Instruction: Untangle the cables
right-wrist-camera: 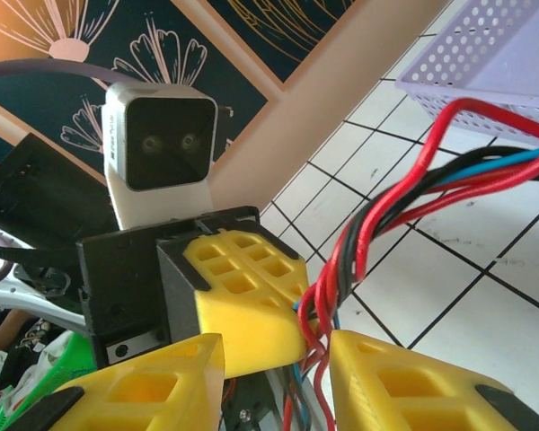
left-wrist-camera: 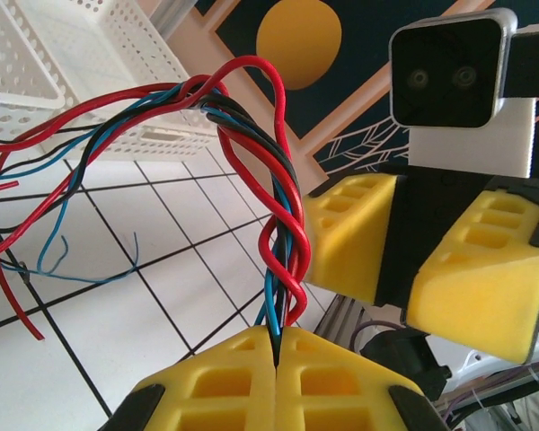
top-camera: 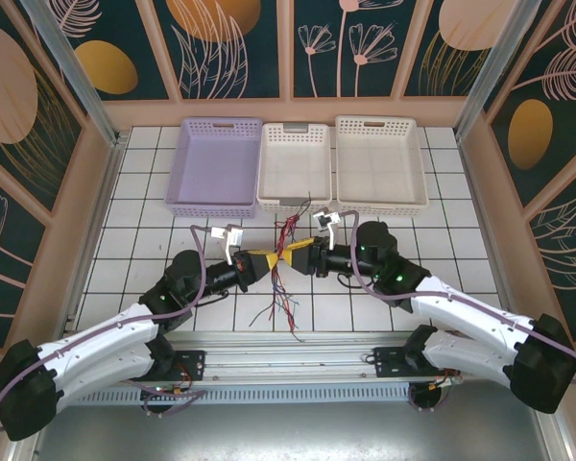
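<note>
Where the cables (top-camera: 289,233) twist into a red, blue and black braid, they sit over the middle of the white tiled desk (top-camera: 154,240), with loose ends trailing toward its near edge. The left end effector (left-wrist-camera: 277,355) is clenched on the braid. The right end effector (right-wrist-camera: 278,359) is released, its fingers apart with strands passing between them. 3 baskets (top-camera: 278,200) stand in a row behind.
</note>
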Action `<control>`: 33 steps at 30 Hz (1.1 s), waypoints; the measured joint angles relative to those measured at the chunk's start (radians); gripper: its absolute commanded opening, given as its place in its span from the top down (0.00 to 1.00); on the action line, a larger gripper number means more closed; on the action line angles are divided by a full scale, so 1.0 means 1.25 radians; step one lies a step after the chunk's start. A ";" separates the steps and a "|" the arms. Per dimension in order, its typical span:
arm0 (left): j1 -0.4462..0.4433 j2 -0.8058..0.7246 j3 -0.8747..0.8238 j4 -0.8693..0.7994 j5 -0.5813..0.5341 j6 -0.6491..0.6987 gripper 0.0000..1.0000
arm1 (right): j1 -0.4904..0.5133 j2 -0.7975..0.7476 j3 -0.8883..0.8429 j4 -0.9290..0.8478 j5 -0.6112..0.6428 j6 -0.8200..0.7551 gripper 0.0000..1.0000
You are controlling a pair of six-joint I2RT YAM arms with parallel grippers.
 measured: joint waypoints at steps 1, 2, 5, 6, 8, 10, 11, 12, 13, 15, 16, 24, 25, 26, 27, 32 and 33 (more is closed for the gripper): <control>0.000 0.002 0.000 0.003 0.000 -0.001 1.00 | 0.001 0.004 0.000 0.000 0.001 0.000 0.64; 0.000 0.002 0.000 0.004 0.000 -0.001 1.00 | 0.002 0.008 0.000 0.000 0.002 0.000 0.64; 0.000 0.008 0.000 0.011 0.001 -0.008 1.00 | 0.004 0.021 0.000 0.002 0.005 0.000 0.64; 0.000 0.009 0.000 0.014 0.001 -0.010 1.00 | 0.005 0.026 0.000 0.005 0.005 0.000 0.64; 0.000 0.011 -0.001 0.020 0.004 -0.015 1.00 | 0.008 0.036 0.000 0.007 0.007 0.000 0.65; 0.000 0.011 -0.003 0.026 0.010 -0.017 1.00 | 0.010 0.045 0.000 0.012 0.010 0.000 0.67; 0.000 0.011 -0.005 0.030 0.012 -0.019 1.00 | 0.012 0.047 0.000 0.013 0.013 0.000 0.69; 0.000 0.011 -0.007 0.032 0.013 -0.019 1.00 | 0.013 0.050 0.000 0.015 0.017 0.000 0.72; 0.000 0.011 -0.008 0.035 0.014 -0.021 1.00 | 0.015 0.052 0.000 0.018 0.020 0.002 0.77; 0.000 0.013 -0.010 0.040 0.016 -0.022 1.00 | 0.017 0.055 0.000 0.026 0.025 0.004 0.89; 0.000 0.014 -0.010 0.042 0.016 -0.022 1.00 | 0.018 0.055 0.000 0.028 0.030 0.004 0.96; 0.000 -0.007 -0.010 0.013 0.015 -0.018 1.00 | 0.027 0.014 -0.006 -0.004 0.084 -0.003 1.00; 0.000 -0.015 -0.010 0.002 0.015 -0.014 1.00 | 0.027 0.002 -0.007 -0.016 0.092 -0.004 1.00; 0.000 -0.022 -0.010 -0.009 0.015 -0.012 1.00 | 0.027 -0.009 -0.007 -0.028 0.098 -0.006 1.00; 0.000 -0.029 -0.009 -0.022 0.015 -0.007 1.00 | 0.027 -0.021 -0.008 -0.039 0.105 -0.009 1.00; 0.000 -0.054 -0.006 -0.089 0.012 0.017 1.00 | 0.024 -0.055 -0.013 -0.093 0.113 -0.022 1.00; 0.000 -0.057 -0.005 -0.104 0.012 0.022 1.00 | 0.023 -0.057 -0.013 -0.104 0.112 -0.024 1.00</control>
